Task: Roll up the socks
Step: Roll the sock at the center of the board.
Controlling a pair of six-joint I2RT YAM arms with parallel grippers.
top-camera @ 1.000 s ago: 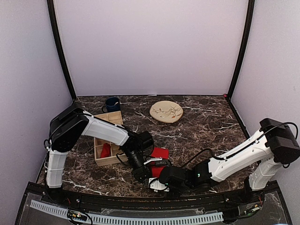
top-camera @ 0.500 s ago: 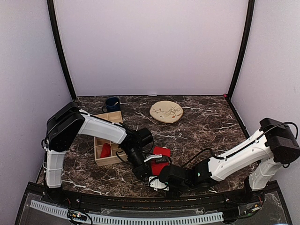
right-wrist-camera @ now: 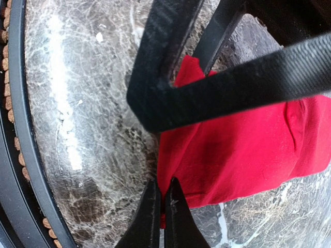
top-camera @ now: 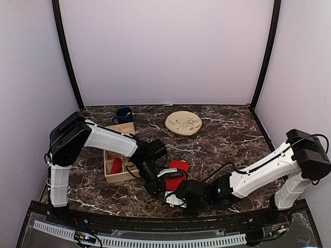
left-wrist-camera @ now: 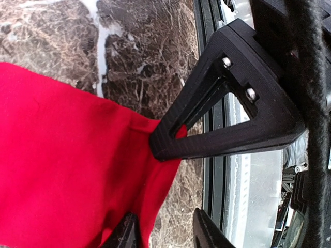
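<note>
One red sock (top-camera: 177, 167) lies bunched on the marble near the front edge, and it fills the left of the left wrist view (left-wrist-camera: 67, 170). My right gripper (right-wrist-camera: 162, 200) (top-camera: 176, 197) is shut on that sock's (right-wrist-camera: 243, 150) near edge, with red fabric pinched between its tips. My left gripper (left-wrist-camera: 164, 233) (top-camera: 164, 185) stands open astride the same edge, one tip over the fabric and the other over bare marble. The two grippers cross close together. A second red sock (top-camera: 116, 165) lies in the wooden box.
The wooden compartment box (top-camera: 110, 179) stands partly beneath the left arm. A blue mug (top-camera: 124, 114) is behind it. A round beige plate (top-camera: 183, 123) lies at the back centre. The table's black front rail (left-wrist-camera: 212, 155) runs right next to the grippers.
My left jaws have widened a little and the left wrist has drawn slightly back. The right gripper has stayed shut on the sock's edge.
</note>
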